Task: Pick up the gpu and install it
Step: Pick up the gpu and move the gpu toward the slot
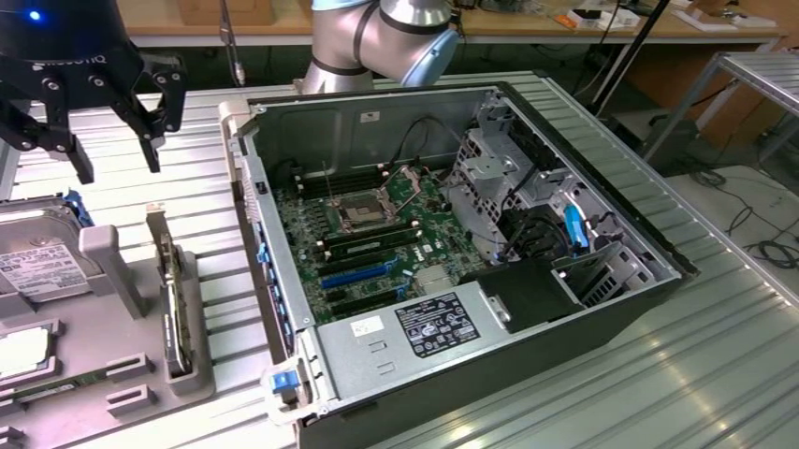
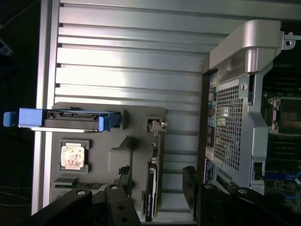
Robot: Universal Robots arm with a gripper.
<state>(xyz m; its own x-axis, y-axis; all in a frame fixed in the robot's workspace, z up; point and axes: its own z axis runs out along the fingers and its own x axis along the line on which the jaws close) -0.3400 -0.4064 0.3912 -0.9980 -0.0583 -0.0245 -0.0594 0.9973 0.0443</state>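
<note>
One gpu edge-up in grey tray, Robotiq-lettered jaws apart above.

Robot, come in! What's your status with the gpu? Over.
Tool open, holding nothing, above the gray holder. Gpu standing edge-on in it, not yet picked. Nothing blocking it; hard drive sits beside, apart.

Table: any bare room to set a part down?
Bare: table on the exterior view's right of the PC case; a narrow strip between case and parts tray. Crowded: the tray, with hard drive and gpu; the case interior.
</note>
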